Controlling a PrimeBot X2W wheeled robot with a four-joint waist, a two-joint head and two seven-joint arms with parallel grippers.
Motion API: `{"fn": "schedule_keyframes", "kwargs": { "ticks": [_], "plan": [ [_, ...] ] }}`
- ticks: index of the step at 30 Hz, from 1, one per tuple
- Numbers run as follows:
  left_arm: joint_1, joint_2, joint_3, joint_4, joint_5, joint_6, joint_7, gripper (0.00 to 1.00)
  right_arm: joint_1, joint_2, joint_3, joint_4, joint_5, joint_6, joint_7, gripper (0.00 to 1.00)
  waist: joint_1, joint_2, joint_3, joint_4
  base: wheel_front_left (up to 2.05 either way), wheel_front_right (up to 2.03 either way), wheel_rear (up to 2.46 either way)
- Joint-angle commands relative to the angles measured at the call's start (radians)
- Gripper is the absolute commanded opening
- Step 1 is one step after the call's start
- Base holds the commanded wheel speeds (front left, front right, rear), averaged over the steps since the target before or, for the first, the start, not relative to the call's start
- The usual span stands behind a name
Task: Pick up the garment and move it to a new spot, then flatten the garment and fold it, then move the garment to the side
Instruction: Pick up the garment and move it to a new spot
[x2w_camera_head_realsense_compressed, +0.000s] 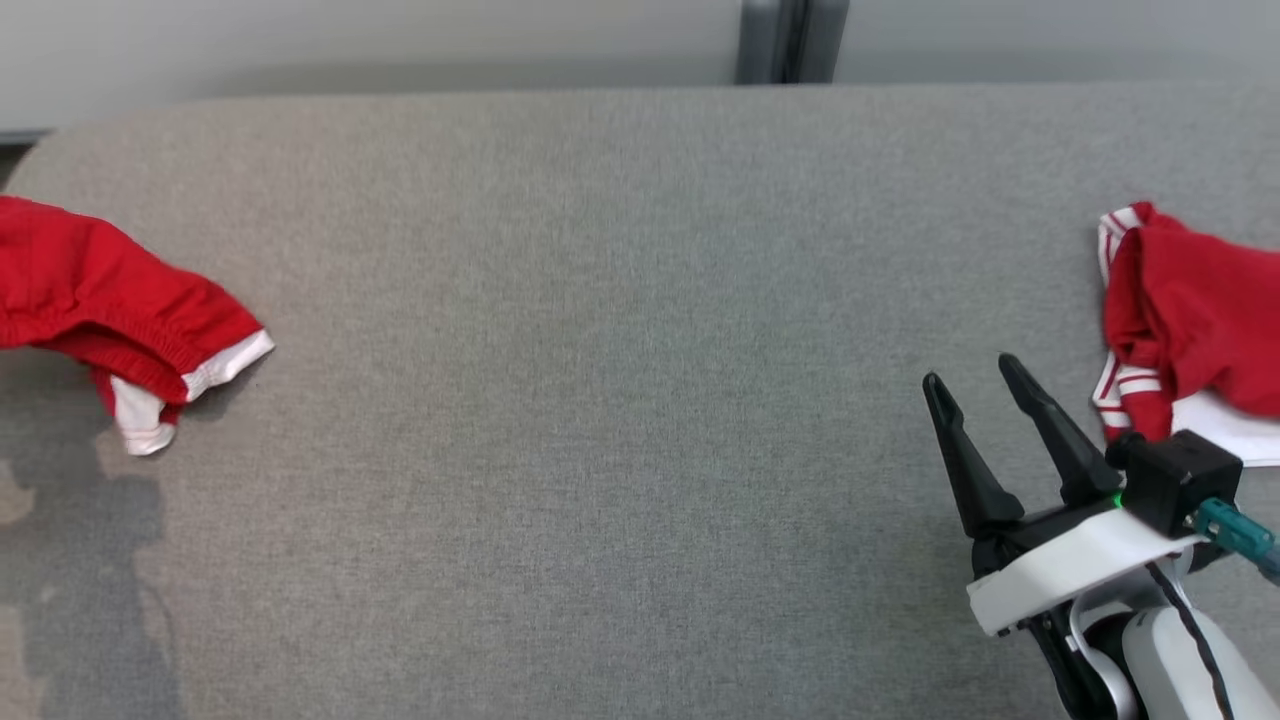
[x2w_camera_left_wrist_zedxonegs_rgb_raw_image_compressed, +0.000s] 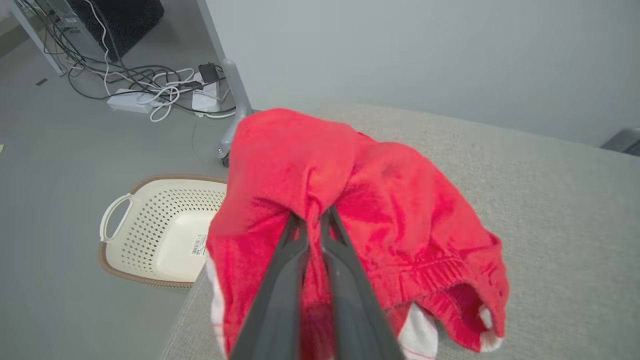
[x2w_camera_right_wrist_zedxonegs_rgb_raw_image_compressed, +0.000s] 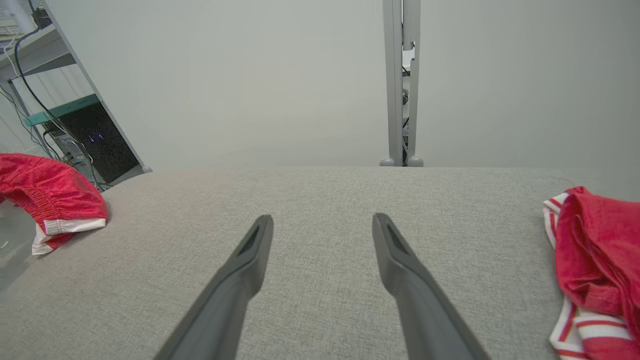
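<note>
Head view: garment (x2w_camera_head_realsense_compressed: 110, 300) bunched at left edge of table (x2w_camera_head_realsense_compressed: 620, 400), second garment (x2w_camera_head_realsense_compressed: 1190, 310) far right, right gripper (x2w_camera_head_realsense_compressed: 972, 372) spread wide, empty; left wrist view: left gripper (x2w_camera_left_wrist_zedxonegs_rgb_raw_image_compressed: 314, 216) pinched shut on a garment fold, basket (x2w_camera_left_wrist_zedxonegs_rgb_raw_image_compressed: 160, 235) on floor (x2w_camera_left_wrist_zedxonegs_rgb_raw_image_compressed: 60, 150) below; lift clear, carry toward centre. Right wrist view: grey table ahead, path looks free.

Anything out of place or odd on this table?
Nothing damaged or spilled. The red garment is crumpled at the left edge of the table, pinched in the shut left tool. A second red garment, with striped trim, lies folded at the right.
</note>
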Motion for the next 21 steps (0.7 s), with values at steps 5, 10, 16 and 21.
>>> {"fn": "schedule_keyframes", "kwargs": {
  "ticks": [5, 10, 16, 21],
  "plan": [
    [-0.01, -0.014, -0.041, -0.115, 0.018, -0.024, 0.025, 0.0, 0.049, 0.009, -0.011, 0.024, 0.024, 0.0, -0.014, 1.0, 0.0, 0.0, -0.107, -0.041, 0.0, 0.0, 0.0],
    [0.045, -0.036, -0.07, -0.28, 0.022, -0.001, 0.082, 0.0, 0.071, 0.019, -0.021, 0.029, 0.031, 0.0, -0.017, 1.0, 0.0, 0.0, -0.135, -0.092, 0.0, 0.0, 0.0],
    [0.178, -0.096, -0.106, -0.536, 0.006, 0.067, 0.155, 0.0, 0.09, 0.022, -0.028, 0.035, 0.037, 0.0, -0.017, 1.0, 0.0, 0.0, -0.157, -0.167, 0.0, 0.0, 0.0],
    [0.299, -0.168, -0.158, -0.733, -0.003, 0.121, 0.2, 0.0, 0.102, 0.019, -0.037, 0.031, 0.04, 0.0, -0.013, 1.0, 0.0, 0.0, -0.161, -0.227, 0.0, 0.0, 0.0]
  ]
}}
